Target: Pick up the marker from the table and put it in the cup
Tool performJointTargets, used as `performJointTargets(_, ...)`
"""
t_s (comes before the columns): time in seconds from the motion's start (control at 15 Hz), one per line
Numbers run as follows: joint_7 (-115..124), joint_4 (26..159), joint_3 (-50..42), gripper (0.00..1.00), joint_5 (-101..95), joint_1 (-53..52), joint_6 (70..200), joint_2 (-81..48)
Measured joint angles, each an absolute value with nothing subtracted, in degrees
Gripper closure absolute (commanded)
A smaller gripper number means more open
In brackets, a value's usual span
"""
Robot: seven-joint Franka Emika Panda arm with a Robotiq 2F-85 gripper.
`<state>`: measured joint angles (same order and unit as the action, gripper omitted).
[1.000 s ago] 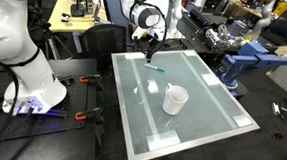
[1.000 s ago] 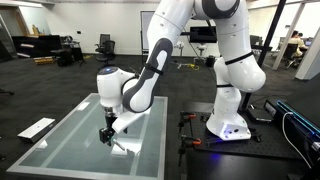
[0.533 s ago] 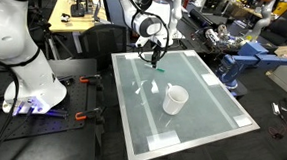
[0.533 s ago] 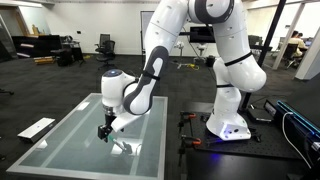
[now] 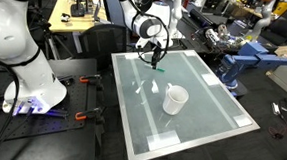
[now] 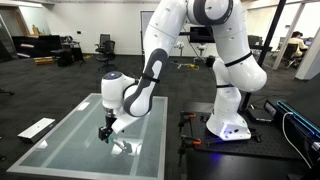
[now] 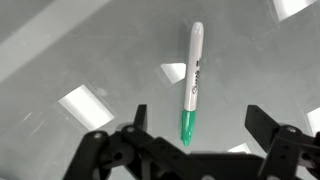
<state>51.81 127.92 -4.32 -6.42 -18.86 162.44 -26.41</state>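
The marker (image 7: 192,75) lies flat on the pale green table (image 5: 207,104); in the wrist view it has a white barrel and a teal-green cap that points toward the gripper. My gripper (image 7: 200,115) is open, low over the table near its far edge, and its jaws straddle the marker's capped end without touching it. In an exterior view the gripper (image 5: 153,59) hides most of the marker. The white cup (image 5: 173,98) stands upright near the table's middle, a short way from the gripper. In an exterior view the gripper (image 6: 104,135) hangs just above the glass; the cup is not seen there.
White tape patches (image 7: 85,105) are stuck on the glass around the marker. My own white robot base (image 5: 28,78) stands beside the table. Benches and equipment crowd the room behind the table (image 6: 60,140).
Over the last second the gripper moved across and down over the marker. In the last half second nothing visibly moved.
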Motion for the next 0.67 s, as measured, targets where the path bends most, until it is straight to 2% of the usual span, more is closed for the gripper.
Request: performJointTargets(0.67,51.0,126.84,-4.34,0.16,-6.36,-18.89,162.44,-28.19)
